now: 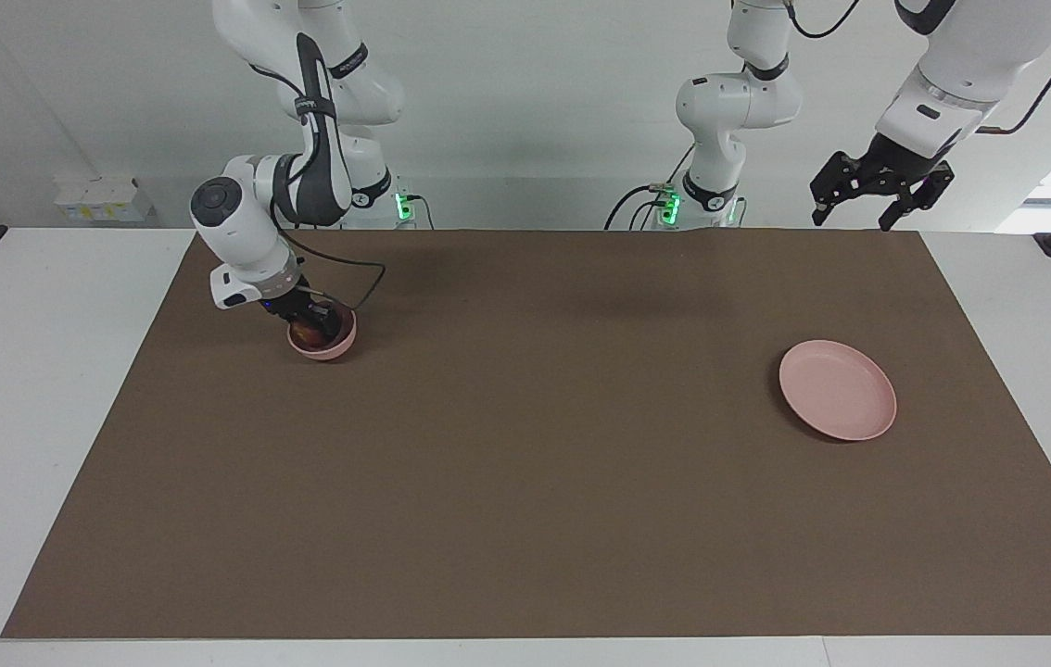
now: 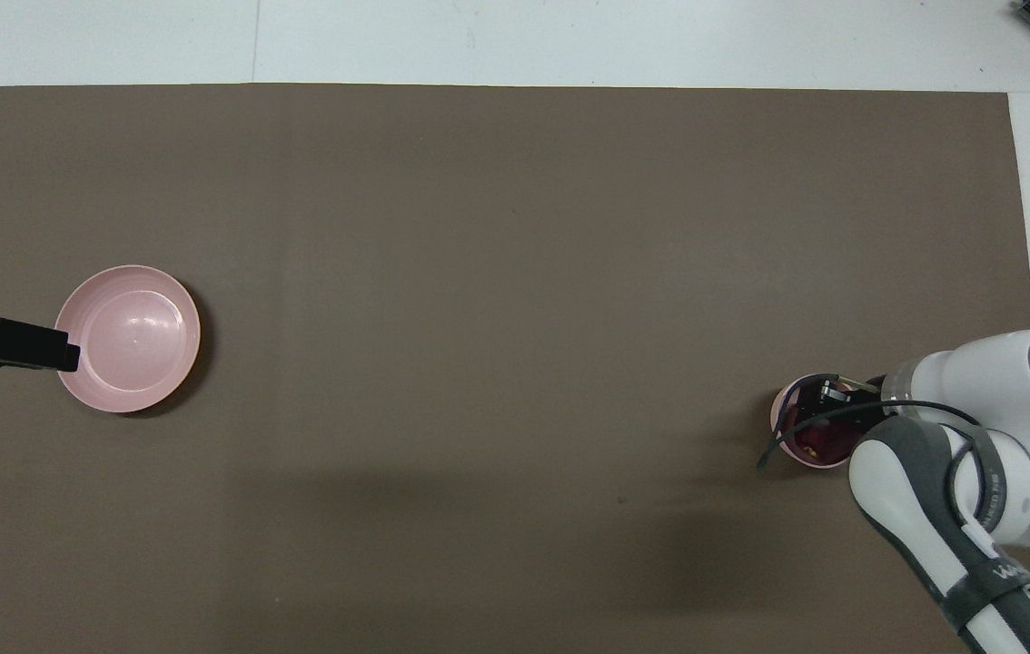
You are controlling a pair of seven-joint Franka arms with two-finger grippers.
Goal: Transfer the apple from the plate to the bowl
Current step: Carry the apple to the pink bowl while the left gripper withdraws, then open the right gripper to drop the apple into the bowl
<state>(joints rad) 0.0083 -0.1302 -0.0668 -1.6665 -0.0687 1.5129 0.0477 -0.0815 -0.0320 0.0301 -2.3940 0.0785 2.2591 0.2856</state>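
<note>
The small deep pink bowl (image 1: 333, 349) stands toward the right arm's end of the table, close to the robots. My right gripper (image 1: 308, 326) reaches down into it and is opening around the dark red apple (image 1: 303, 332), which sits low inside the bowl. From overhead the apple (image 2: 813, 442) shows inside the bowl's rim (image 2: 781, 411) under the right gripper (image 2: 828, 404). The flat pink plate (image 1: 838, 389) lies empty toward the left arm's end. My left gripper (image 1: 850, 220) hangs open and empty, high above the table by the plate, and waits.
A brown mat (image 1: 544, 445) covers the table, with bare white table (image 1: 34, 389) around it. From overhead one finger of the raised left gripper (image 2: 24, 343) lies over the plate's (image 2: 129, 338) rim without touching it.
</note>
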